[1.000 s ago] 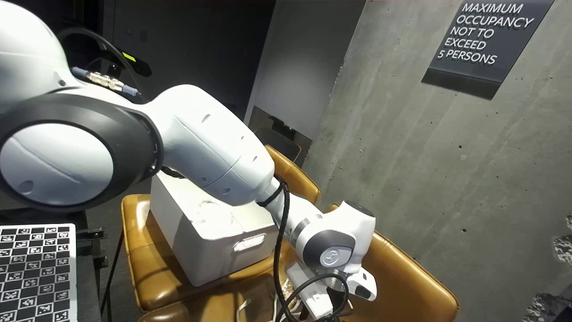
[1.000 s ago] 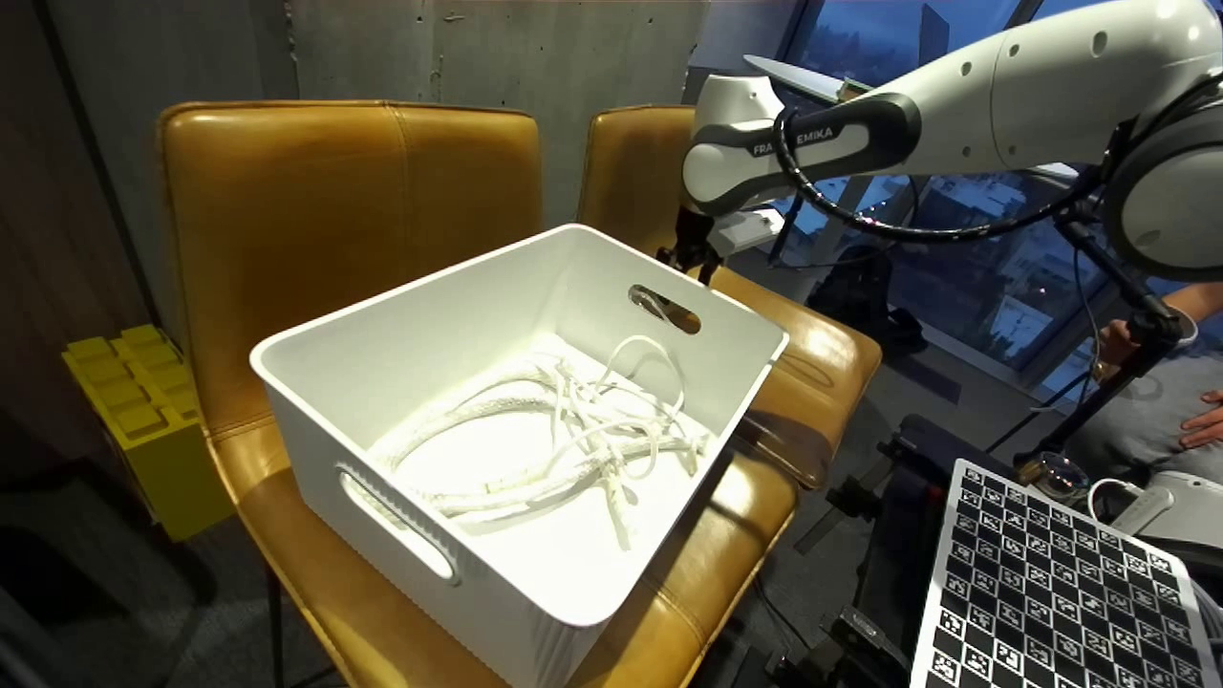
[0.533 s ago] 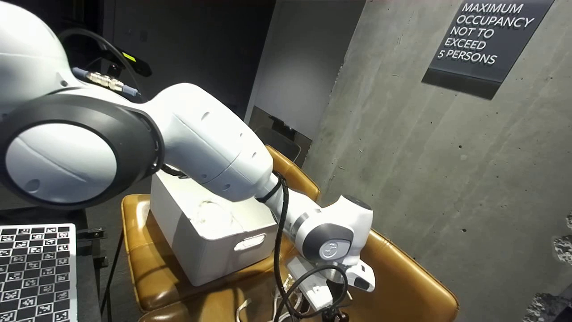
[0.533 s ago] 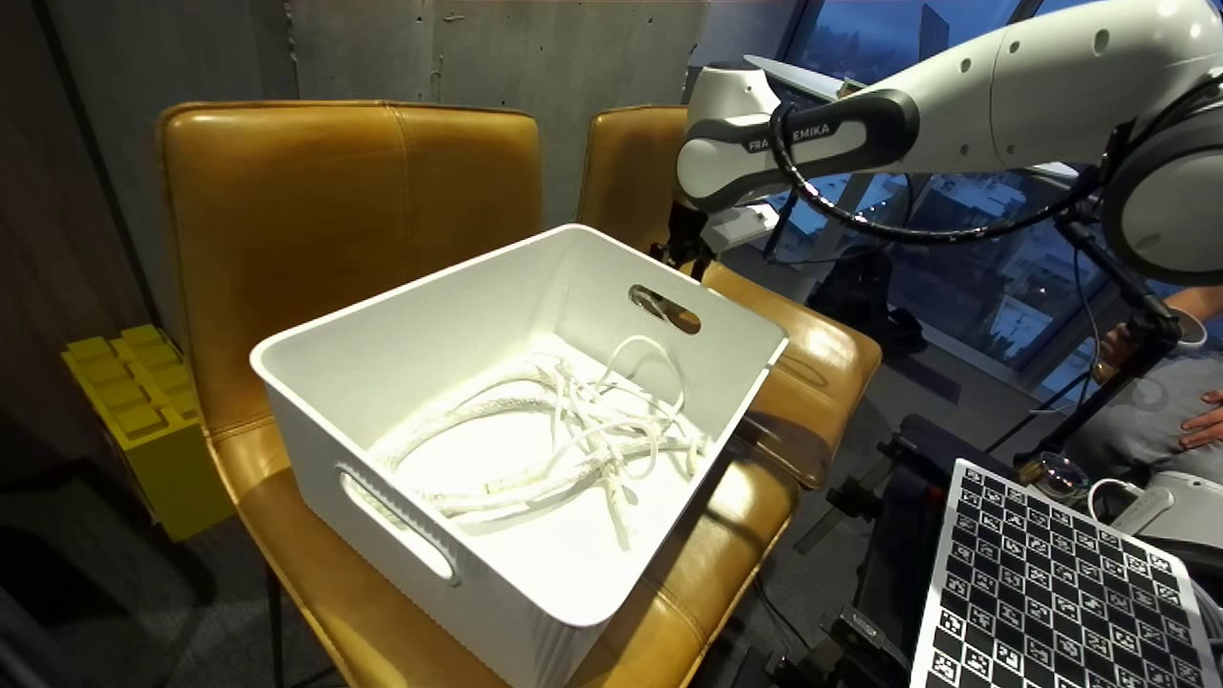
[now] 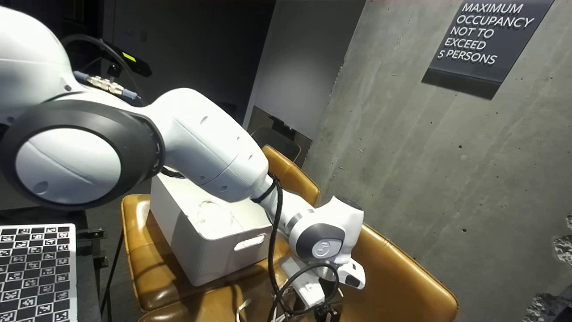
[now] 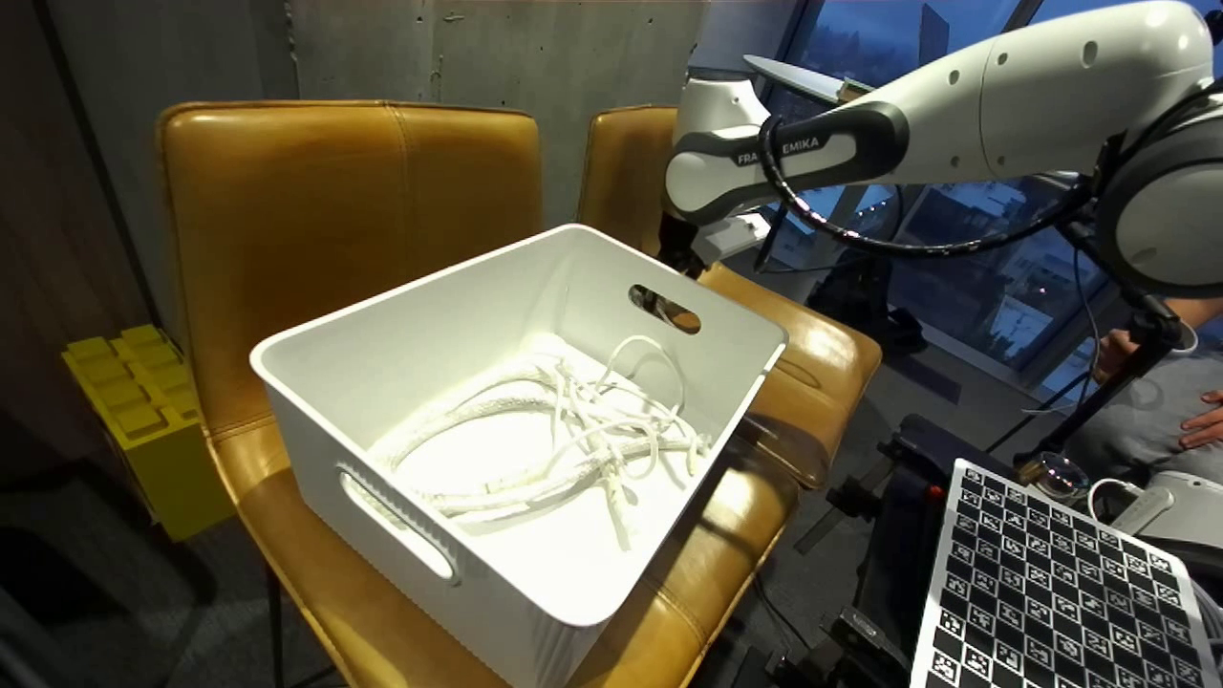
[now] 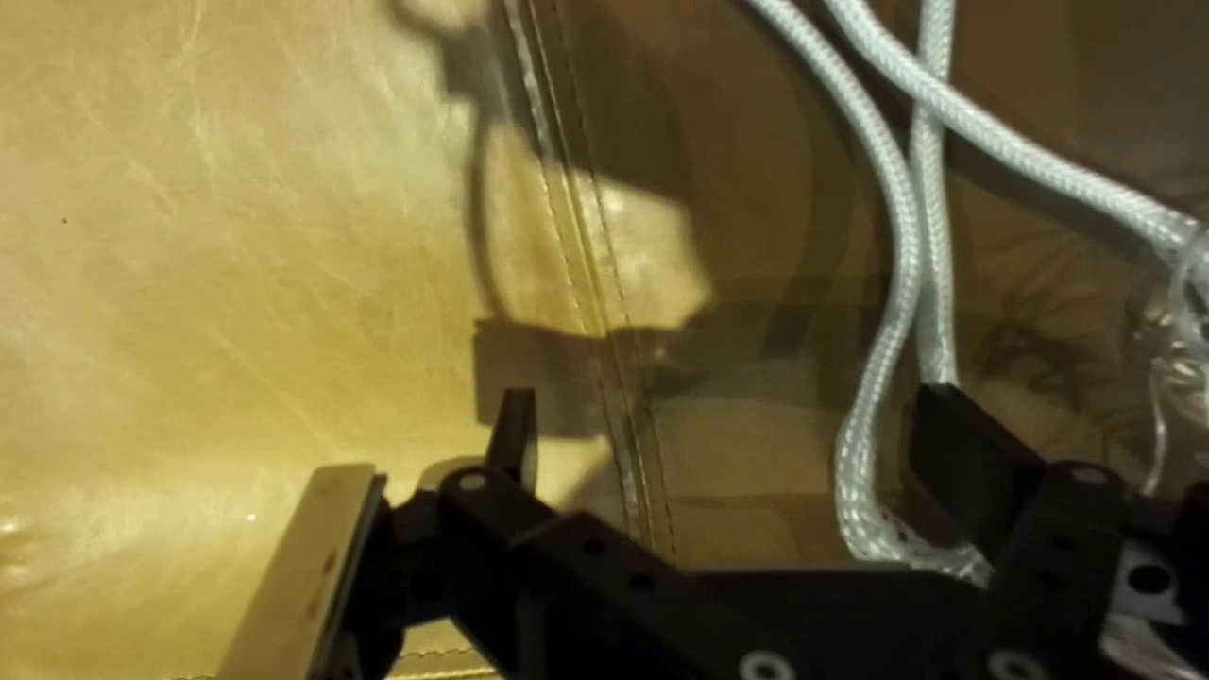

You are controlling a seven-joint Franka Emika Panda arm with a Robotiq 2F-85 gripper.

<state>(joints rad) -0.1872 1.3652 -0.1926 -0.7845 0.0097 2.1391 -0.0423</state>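
My gripper [image 7: 725, 416] is open in the wrist view, its two black fingers wide apart with nothing held between them. A white braided cord [image 7: 902, 283] lies on a tan leather chair seat [image 7: 283, 264]. One bend of it runs just inside the right finger, and another strand passes behind that fingertip. I cannot tell whether the finger touches it. In the exterior views the gripper [image 5: 327, 313] [image 6: 680, 256] is low over the chair beside a white bin [image 5: 178, 237] [image 6: 430, 349], partly hidden. Part of the cord [image 5: 242, 307] shows on the seat.
The bin stands on another tan chair [image 6: 354, 229] and holds several white cords [image 6: 602, 444]. A concrete wall [image 5: 424, 179] rises behind the chairs. A checkered board [image 6: 1070, 583] lies near the robot's base. A yellow block [image 6: 172, 430] and a seated person [image 6: 1161, 411] are at the sides.
The arm has moved a little sideways toward the bin, shifting left in both exterior views; the gripper first rose slightly, then lowered. The bin and its cords have not moved.
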